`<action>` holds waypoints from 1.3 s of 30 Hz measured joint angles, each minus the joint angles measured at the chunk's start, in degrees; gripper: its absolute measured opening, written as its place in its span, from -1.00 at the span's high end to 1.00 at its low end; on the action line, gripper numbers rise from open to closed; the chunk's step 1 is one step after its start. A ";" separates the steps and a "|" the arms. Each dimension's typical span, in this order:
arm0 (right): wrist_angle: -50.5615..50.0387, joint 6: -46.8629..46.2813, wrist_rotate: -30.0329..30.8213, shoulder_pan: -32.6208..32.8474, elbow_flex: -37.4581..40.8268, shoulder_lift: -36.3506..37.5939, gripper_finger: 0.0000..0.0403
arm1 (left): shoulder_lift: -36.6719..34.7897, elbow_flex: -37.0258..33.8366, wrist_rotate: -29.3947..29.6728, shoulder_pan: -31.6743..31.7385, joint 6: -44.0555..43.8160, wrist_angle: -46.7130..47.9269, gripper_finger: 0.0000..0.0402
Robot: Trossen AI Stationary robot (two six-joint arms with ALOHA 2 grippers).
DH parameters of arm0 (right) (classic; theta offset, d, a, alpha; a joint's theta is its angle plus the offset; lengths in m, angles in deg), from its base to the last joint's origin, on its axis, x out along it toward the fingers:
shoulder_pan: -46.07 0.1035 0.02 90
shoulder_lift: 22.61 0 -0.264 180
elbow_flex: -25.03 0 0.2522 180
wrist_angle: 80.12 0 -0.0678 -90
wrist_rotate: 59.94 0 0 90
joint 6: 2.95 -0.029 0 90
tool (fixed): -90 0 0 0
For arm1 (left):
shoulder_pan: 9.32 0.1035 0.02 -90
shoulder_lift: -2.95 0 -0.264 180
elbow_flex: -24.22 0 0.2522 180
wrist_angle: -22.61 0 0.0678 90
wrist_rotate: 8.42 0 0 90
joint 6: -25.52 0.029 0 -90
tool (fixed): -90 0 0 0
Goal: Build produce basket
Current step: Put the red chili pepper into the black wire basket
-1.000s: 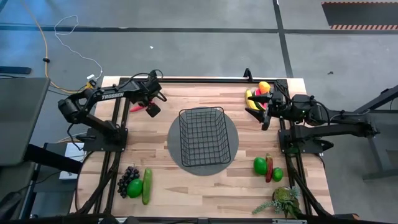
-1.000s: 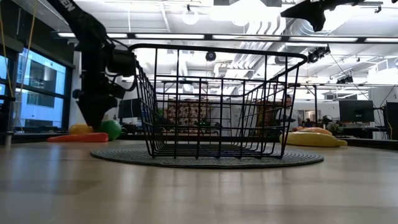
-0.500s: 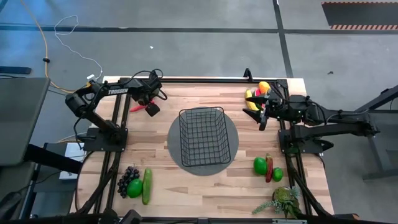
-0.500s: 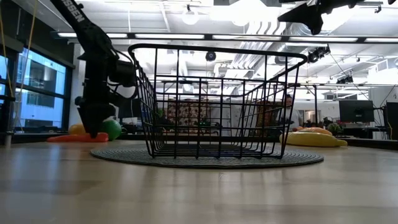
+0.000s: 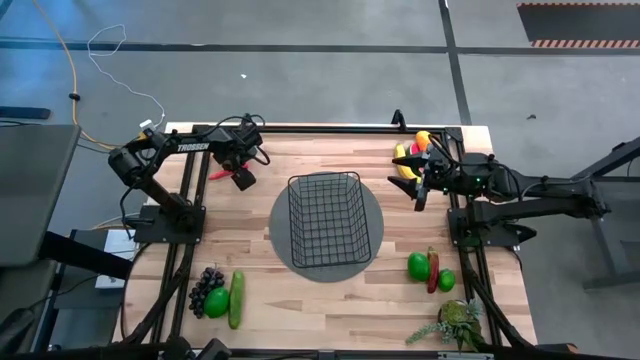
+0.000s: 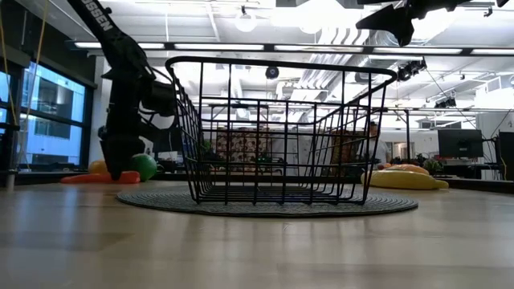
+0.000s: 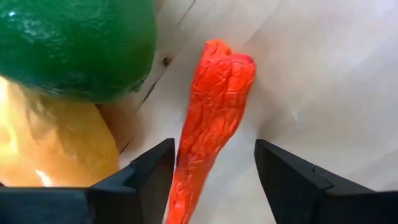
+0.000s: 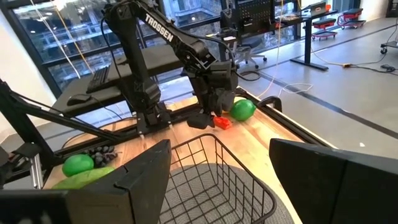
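Left gripper astride a red chili at the worktop's far left corner

The left gripper [image 7: 211, 180] stands low over the red chili [image 7: 211, 124], its fingers [image 7: 149, 171] apart on either side and not yet clamped; the chili's long axis runs straight out ahead between them, so closing would pinch it across its width. A green round fruit [image 7: 74, 46] lies just beside. The basket [image 5: 325, 220] waits empty mid-worktop. The right gripper [image 5: 422, 182], open, hovers by the banana [image 5: 400, 160].

overhead and table-level cameras both see the basket [image 5: 329, 220]; left wrist camera looks down, right one looks forward.
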 joint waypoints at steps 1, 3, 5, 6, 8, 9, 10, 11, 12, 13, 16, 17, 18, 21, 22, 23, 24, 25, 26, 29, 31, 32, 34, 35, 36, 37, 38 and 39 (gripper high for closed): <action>0.00 -0.01 -0.04 0.00 0.00 0.00 -0.27 | 0.00 0.00 -0.13 0.02 0.33 0.23 0.00; 0.00 -0.35 -0.11 0.00 0.00 0.00 -0.27 | 0.00 0.00 -0.23 0.02 1.09 0.69 0.05; 0.00 -0.91 -0.16 0.00 0.00 0.00 -0.27 | 0.00 0.00 -0.34 0.02 1.18 0.88 0.11; 0.00 -0.97 -0.16 0.00 0.00 0.00 -0.27 | 0.00 0.00 -0.34 0.02 1.18 0.85 0.14; 0.00 -1.00 -0.18 0.00 0.00 0.00 -0.27 | 0.00 0.00 -0.35 0.02 1.18 0.85 0.19; 0.00 -1.00 -0.29 0.00 0.00 0.00 -0.27 | 0.00 0.00 -0.34 0.02 1.18 0.85 0.22; 0.00 -1.00 -0.35 0.00 0.00 0.00 -0.27 | -0.01 0.00 -0.34 0.02 1.18 0.85 0.25; 0.00 -1.00 -0.35 0.00 0.00 0.00 -0.27 | -0.01 0.00 -0.34 0.02 1.18 0.85 0.28; 0.00 -1.00 -0.35 0.00 0.00 0.00 -0.27 | 0.00 0.00 -0.34 0.02 1.18 0.85 0.31; 0.00 -0.99 -0.35 0.00 0.00 0.00 -0.27 | -0.02 0.00 -0.36 0.02 1.18 0.85 0.34; -0.02 -0.89 -0.35 0.00 0.00 0.00 -0.27 | -0.02 0.00 -0.36 0.02 1.18 0.85 0.43; -0.03 -0.86 -0.35 0.00 0.00 0.00 -0.27 | -0.03 0.00 -0.36 0.02 1.18 0.85 0.46; -0.03 -0.85 -0.35 0.00 0.00 0.00 -0.27 | -0.04 0.00 -0.35 0.02 1.18 0.85 0.49; -0.03 -0.85 -0.35 0.00 0.00 0.00 -0.27 | -0.09 0.00 -0.34 0.02 1.18 0.88 0.57; -0.03 -0.84 -0.34 0.00 0.00 0.00 -0.27 | -0.09 0.00 -0.34 0.02 1.18 0.88 0.59; -0.03 -0.85 -0.33 0.00 0.00 0.00 -0.27 | -0.09 0.00 -0.34 0.02 1.16 0.88 0.61; -0.03 -0.85 -0.33 0.00 0.00 0.00 -0.27 | -0.10 0.00 -0.34 0.02 1.16 0.88 0.62; -0.03 -0.85 -0.35 0.00 0.00 0.00 -0.27 | -0.12 0.00 -0.34 0.02 1.16 0.89 0.64; -0.03 -0.85 -0.33 0.00 0.00 0.00 -0.27 | -0.14 0.03 -0.37 0.02 1.18 0.99 0.64; -0.03 -0.83 -0.35 0.00 0.00 0.00 -0.27 | -0.13 1.37 -0.76 0.05 1.12 3.30 0.65; -0.03 -0.81 -0.33 0.00 0.00 0.00 -0.27 | -0.13 3.33 -0.76 0.07 1.14 5.72 0.64; -0.03 -0.59 -0.33 0.00 0.00 0.00 -0.27 | -0.15 4.51 -0.77 0.07 1.14 6.73 0.64; -0.03 0.11 -0.31 0.00 0.00 0.00 -0.27 | -0.69 6.94 -0.78 0.07 1.14 8.46 0.64; -0.03 0.38 -0.31 0.00 0.00 0.00 -0.27 | -1.17 8.25 -0.84 0.07 1.12 8.95 0.64; -0.03 0.48 -0.31 0.00 0.00 0.02 -0.27 | -1.78 9.58 -1.37 0.08 1.07 9.02 0.64; -0.03 0.43 -0.31 0.00 0.00 0.00 -0.27 | -2.53 10.82 -2.39 0.09 0.84 9.04 0.64; -0.04 0.09 -0.31 0.00 0.00 0.01 -0.27 | -3.37 12.01 -3.36 0.09 0.32 9.13 0.64; -0.05 0.07 -0.32 0.00 0.00 0.01 -0.27 | -4.31 13.21 -4.28 0.09 -0.52 9.17 0.65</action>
